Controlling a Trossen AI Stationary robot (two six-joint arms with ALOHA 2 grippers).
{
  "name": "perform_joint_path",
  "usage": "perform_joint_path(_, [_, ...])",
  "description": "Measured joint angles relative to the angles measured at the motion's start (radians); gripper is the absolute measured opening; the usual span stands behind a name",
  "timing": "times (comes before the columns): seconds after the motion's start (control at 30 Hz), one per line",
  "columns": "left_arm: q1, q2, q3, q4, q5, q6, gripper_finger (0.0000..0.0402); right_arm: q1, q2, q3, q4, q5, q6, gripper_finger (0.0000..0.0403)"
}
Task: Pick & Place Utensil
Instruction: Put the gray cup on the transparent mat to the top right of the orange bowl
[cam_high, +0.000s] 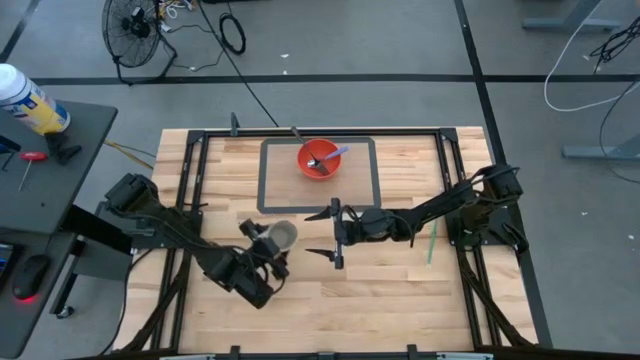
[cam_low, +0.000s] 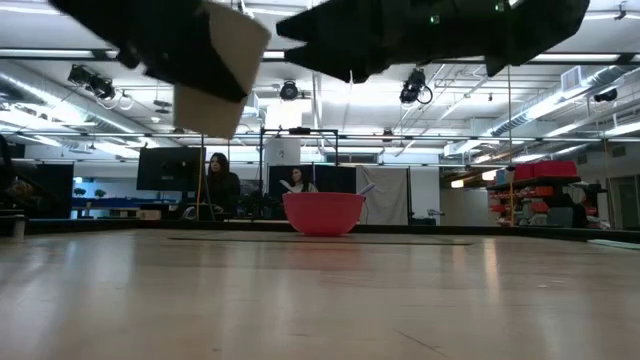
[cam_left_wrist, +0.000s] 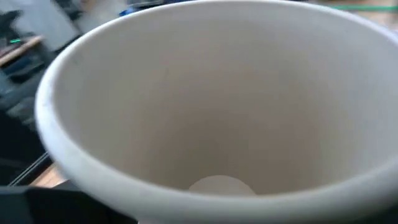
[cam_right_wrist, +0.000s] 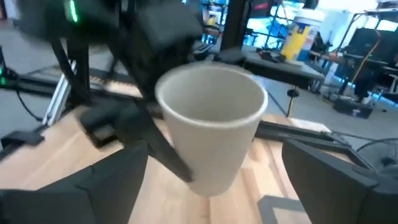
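Above the wooden counter (cam_high: 400, 290), the left gripper (cam_high: 268, 250) has its jaws closed on a plain off-white cup (cam_high: 283, 236), carried clear of the surface with its empty mouth toward the right arm. Facing it just beside the cup, the right gripper (cam_high: 334, 236) hangs with its jaws spread wide and holding nothing. Farther back, a round red bowl (cam_high: 319, 160) sits on a dark-edged grey mat (cam_high: 362, 190), and a purple-handled utensil (cam_high: 329, 157) rests inside it, handle leaning over the rim. A thin green stick (cam_high: 432, 243) lies on the counter near the right arm.
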Motion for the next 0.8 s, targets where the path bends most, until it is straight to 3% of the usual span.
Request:
perform_joint_path(0.23, [0.053, 0.0, 0.012, 0.295, 0.184, 0.321, 0.0333, 0.001, 0.023, 0.0, 0.033, -0.094, -0.03, 0.0391])
perform_joint_path(0.5, [0.109, 0.0, 0.011, 0.447, 0.355, 0.482, 0.0333, 0.02, 0.023, -0.002, 0.017, -0.108, -0.081, 0.0385])
perform_joint_path(0.8, [0.168, 0.0, 0.011, 0.521, 0.443, 0.548, 0.0334, 0.018, 0.023, -0.002, 0.024, -0.133, -0.054, 0.0386])
